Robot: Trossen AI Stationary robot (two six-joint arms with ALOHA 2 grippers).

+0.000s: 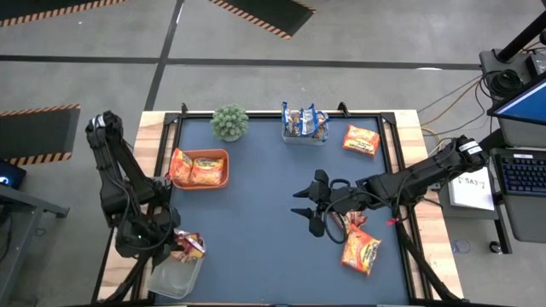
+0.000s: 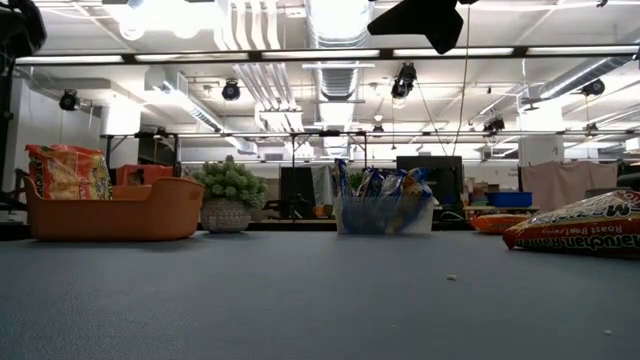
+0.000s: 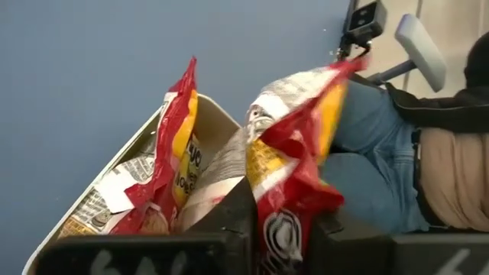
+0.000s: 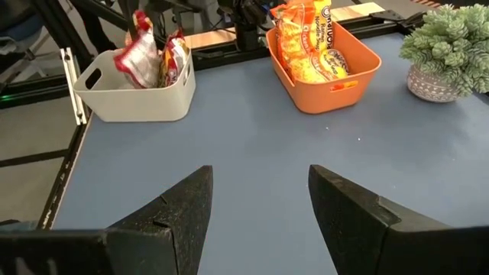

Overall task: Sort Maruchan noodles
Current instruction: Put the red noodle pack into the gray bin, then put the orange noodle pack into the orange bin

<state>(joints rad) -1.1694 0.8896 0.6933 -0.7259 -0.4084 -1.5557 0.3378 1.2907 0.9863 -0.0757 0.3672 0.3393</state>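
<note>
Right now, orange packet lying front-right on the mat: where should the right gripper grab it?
The orange packet lies flat and slightly skewed, so probably come straight down with the open right gripper, jaws turned across its shorter width, and pinch a crinkly edge seam rather than the flat face.

Crinkly glossy plastic noodle packets (image 1: 361,252) on matt blue tabletop (image 1: 256,213).

We cannot read the packets (image 1: 304,122) in the far tub (image 1: 304,135); they are too small. The low view's right edge cuts off 1 packet (image 2: 585,232).
</note>
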